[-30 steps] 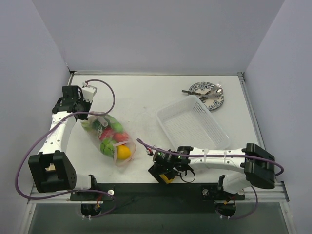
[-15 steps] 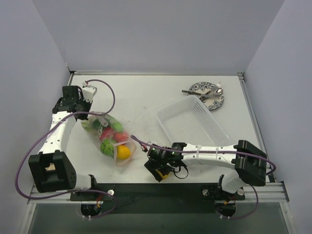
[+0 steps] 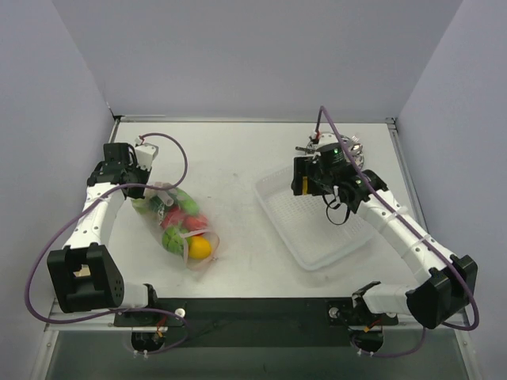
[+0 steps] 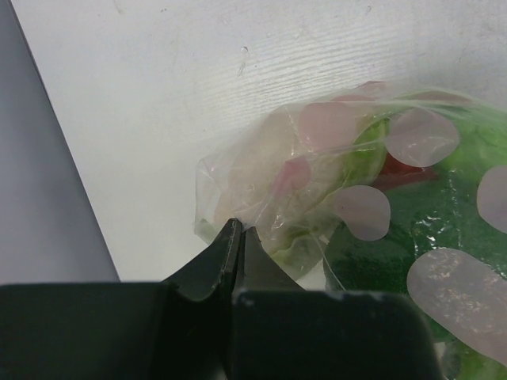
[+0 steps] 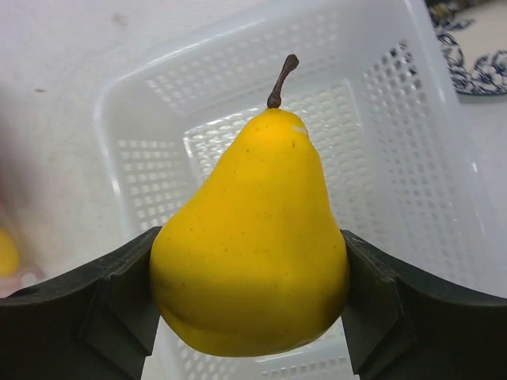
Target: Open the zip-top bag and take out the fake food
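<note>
Zip-top bag (image 3: pixel 179 226) crinkled, transparent; yellow pear (image 5: pixel 249 229) glossy, brown-stemmed, in right gripper (image 5: pixel 249 279).

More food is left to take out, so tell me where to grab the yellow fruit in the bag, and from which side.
Grip the yellow fruit across its round middle, coming from the near end of the bag, where it lies against the plastic's edge. The left gripper pinches the far end, so that side is probably blocked.

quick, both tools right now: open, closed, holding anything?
Left tool: closed, pinching an edge of the zip-top bag.
Right tool: closed on the yellow pear, above the white tray.
</note>
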### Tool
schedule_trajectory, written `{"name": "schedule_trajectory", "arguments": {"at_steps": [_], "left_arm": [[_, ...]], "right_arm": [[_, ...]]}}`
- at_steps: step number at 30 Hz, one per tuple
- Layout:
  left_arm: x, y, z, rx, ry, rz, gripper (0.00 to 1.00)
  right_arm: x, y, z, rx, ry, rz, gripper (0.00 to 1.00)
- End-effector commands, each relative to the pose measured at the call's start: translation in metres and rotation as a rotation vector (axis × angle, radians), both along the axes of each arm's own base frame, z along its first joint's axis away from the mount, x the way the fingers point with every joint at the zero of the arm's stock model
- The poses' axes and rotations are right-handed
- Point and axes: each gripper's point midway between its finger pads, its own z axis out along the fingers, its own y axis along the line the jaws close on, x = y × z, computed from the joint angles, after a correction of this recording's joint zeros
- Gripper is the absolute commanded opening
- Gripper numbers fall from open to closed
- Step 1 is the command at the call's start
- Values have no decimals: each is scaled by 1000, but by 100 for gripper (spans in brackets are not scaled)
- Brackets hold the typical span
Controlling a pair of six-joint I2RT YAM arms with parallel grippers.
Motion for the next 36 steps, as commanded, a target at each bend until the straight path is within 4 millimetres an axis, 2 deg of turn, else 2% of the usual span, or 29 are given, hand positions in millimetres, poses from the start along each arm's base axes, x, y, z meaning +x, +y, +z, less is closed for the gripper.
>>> {"name": "schedule_trajectory", "arguments": {"at_steps": [1, 2, 3, 6, 9, 10, 11, 14, 15, 16, 17, 18, 19, 20, 21, 22, 23, 25, 27, 28, 29, 30, 31, 32, 33, 35, 36], "left_arm": [[4, -2, 14, -17, -51, 7, 0], [4, -4, 15, -23, -53, 6, 0], [3, -5, 15, -28, -47, 7, 0], [3, -7, 17, -32, -49, 5, 0], [3, -7, 17, -29, -49, 2, 0], [2, -6, 16, -24, -44, 5, 0], [2, -5, 16, -22, -44, 6, 0], [3, -5, 15, -22, -42, 8, 0], [3, -6, 14, -26, -39, 9, 0], [3, -6, 14, -25, -41, 8, 0], [3, -6, 13, -25, -39, 8, 0], [2, -5, 11, -23, -33, 10, 0], [3, -5, 11, -18, -36, 10, 0], [3, -4, 10, -13, -35, 11, 0], [2, -3, 7, -5, -29, 13, 0], [4, -2, 7, -3, -31, 13, 0], [3, -1, 5, -1, -27, 18, 0], [2, -1, 3, 3, -22, 16, 0], [1, 0, 2, 9, -23, 13, 0], [2, 0, 2, 10, -24, 12, 0], [2, -1, 0, 10, -18, 10, 0], [2, 0, 1, 9, -16, 15, 0], [2, -1, 1, 8, -14, 13, 0], [2, -1, 2, 7, -17, 14, 0], [3, -1, 3, 8, -18, 13, 0], [3, -2, 5, 8, -24, 10, 0], [2, -1, 5, 8, -24, 11, 0]], "right_arm": [[5, -14, -39, -36, 123, -21, 59], [9, -12, -39, -36, 119, -23, 90], [11, -11, -39, -32, 115, -35, 100], [21, -3, -43, 4, 114, -72, 100], [33, 15, -23, 117, 86, -132, 100], [37, 22, -10, 136, 56, -107, 100], [29, 41, -6, 210, 99, 11, 100], [20, 71, -9, 335, 190, 188, 100], [17, 77, -13, 293, 173, 196, 100], [9, 73, -17, 163, 145, 177, 100], [12, 73, -7, -40, 17, 238, 100], [-4, 86, 2, -297, -144, 221, 100], [-11, 95, 0, -380, -185, 244, 100], [-22, 104, -6, -394, -191, 259, 100], [-36, 115, -16, -349, -154, 300, 100], [-40, 124, -23, -276, -130, 305, 100], [-50, 119, -45, -263, -83, 301, 100], [-69, 136, -43, -213, -131, 357, 99], [-89, 145, -39, -261, -223, 429, 85], [-109, 161, -35, -252, -256, 491, 60], [-120, 169, -34, -249, -269, 531, 48], [-127, 178, -32, -229, -287, 561, 30], [-144, 190, -32, -209, -293, 621, 24], [-151, 196, -30, -195, -297, 646, 20], [-156, 204, -30, -179, -300, 671, 7], [-172, 219, -35, -145, -267, 754, 3], [-174, 225, -34, -129, -263, 770, 8]]}}
